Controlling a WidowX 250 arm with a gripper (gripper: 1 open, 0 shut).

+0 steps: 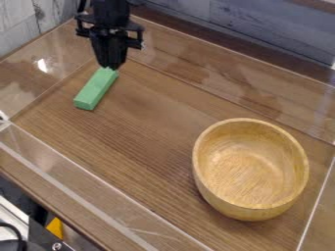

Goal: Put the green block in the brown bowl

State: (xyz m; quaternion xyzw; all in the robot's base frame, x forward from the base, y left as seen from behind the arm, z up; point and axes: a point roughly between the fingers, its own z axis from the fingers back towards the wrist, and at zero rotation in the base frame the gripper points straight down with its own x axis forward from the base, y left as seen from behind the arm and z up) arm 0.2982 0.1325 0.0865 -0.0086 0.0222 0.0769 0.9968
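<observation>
My black pincer hung pointing down over the far end of the small bright green rectangular block, which lay flat on the wooden table; I could not tell whether its tips were apart. The large round light-brown wooden bowl sat well apart.
</observation>
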